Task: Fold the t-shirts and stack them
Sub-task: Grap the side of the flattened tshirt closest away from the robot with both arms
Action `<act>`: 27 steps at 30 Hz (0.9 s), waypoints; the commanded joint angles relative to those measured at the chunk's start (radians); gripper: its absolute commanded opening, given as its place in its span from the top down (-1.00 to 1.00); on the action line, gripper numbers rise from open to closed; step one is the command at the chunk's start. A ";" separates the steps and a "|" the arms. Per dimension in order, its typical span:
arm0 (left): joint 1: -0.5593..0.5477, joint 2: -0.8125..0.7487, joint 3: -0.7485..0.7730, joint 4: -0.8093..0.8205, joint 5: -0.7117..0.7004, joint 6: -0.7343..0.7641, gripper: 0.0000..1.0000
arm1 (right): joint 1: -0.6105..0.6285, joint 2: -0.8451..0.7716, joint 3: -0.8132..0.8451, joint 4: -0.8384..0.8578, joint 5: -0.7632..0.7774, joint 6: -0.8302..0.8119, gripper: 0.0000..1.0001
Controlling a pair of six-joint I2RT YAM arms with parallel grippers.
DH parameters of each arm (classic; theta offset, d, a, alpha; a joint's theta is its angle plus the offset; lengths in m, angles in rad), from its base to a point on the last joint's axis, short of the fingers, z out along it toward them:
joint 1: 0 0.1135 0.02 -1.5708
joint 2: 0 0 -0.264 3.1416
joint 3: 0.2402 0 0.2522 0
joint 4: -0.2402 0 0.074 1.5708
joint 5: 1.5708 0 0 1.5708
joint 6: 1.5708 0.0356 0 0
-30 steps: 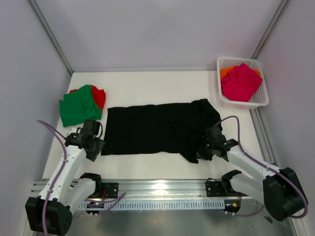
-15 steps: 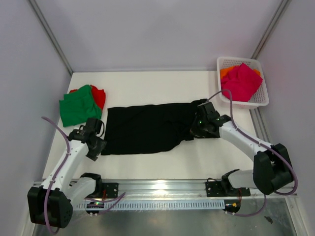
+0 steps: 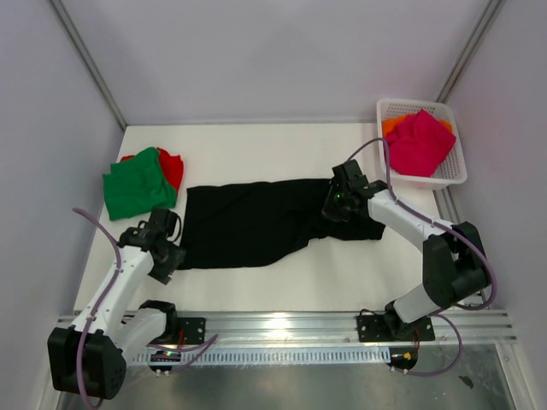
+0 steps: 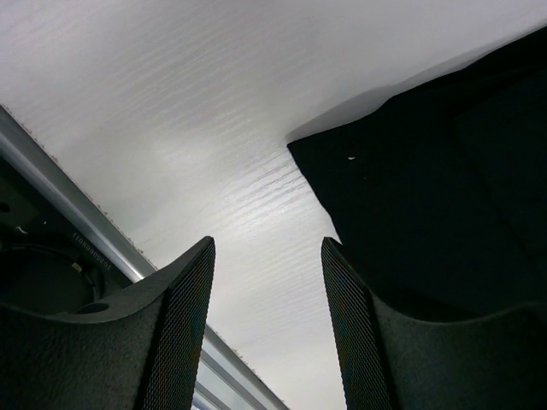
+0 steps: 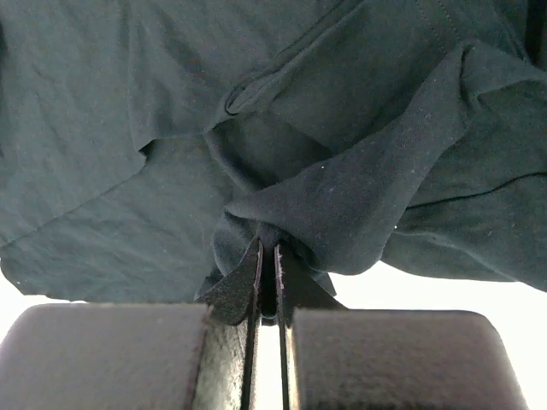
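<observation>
I see the black shirt (image 3: 256,224) spread across the middle of the table (image 3: 256,149), its right end bunched up. My right gripper (image 5: 267,256) is pinched tight on a fold of that bunched cloth, at about 3 o'clock. My left gripper (image 4: 267,256) sits at the shirt's 8 o'clock corner, jaws parted, nothing between them. Green shirt (image 3: 135,184) lies on the red shirt (image 3: 174,168) at 10 o'clock. Pink shirt (image 3: 419,141) and orange shirt (image 3: 393,125) fill the basket (image 3: 453,177) at 2 o'clock.
</observation>
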 commanded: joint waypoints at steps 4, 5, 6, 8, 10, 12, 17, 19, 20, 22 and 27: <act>-0.003 -0.059 -0.050 -0.067 0.025 -0.063 -0.11 | 0.003 0.069 0.081 0.019 0.008 -0.043 0.94; -0.003 -0.068 -0.050 -0.065 0.022 -0.065 -0.11 | 0.005 0.084 0.102 0.019 0.000 -0.048 0.94; -0.003 -0.080 -0.049 -0.065 0.019 -0.065 -0.11 | 0.005 0.099 0.113 0.022 -0.003 -0.052 0.87; -0.003 -0.086 -0.038 -0.069 0.020 -0.066 -0.11 | 0.005 0.133 0.122 0.028 0.006 -0.065 0.18; -0.003 -0.091 -0.038 -0.065 0.022 -0.066 -0.11 | 0.005 0.133 0.110 0.050 0.018 -0.062 0.03; -0.003 -0.092 -0.044 -0.062 0.025 -0.065 -0.10 | 0.003 0.115 0.078 0.082 0.018 -0.071 0.00; -0.004 -0.089 -0.076 -0.030 0.050 -0.057 -0.11 | 0.005 -0.015 -0.002 0.108 0.043 -0.100 -0.01; -0.003 -0.088 -0.084 -0.015 0.054 -0.050 -0.10 | 0.003 -0.052 -0.012 0.088 0.058 -0.111 -0.01; -0.004 -0.082 -0.086 -0.004 0.056 -0.047 -0.10 | 0.005 -0.071 -0.022 0.080 0.089 -0.114 -0.01; -0.004 -0.074 -0.089 0.007 0.054 -0.031 -0.10 | 0.005 -0.121 -0.034 0.059 0.104 -0.118 -0.01; -0.004 -0.043 -0.087 0.027 0.059 0.001 -0.10 | 0.003 -0.235 -0.074 -0.007 0.115 -0.120 -0.01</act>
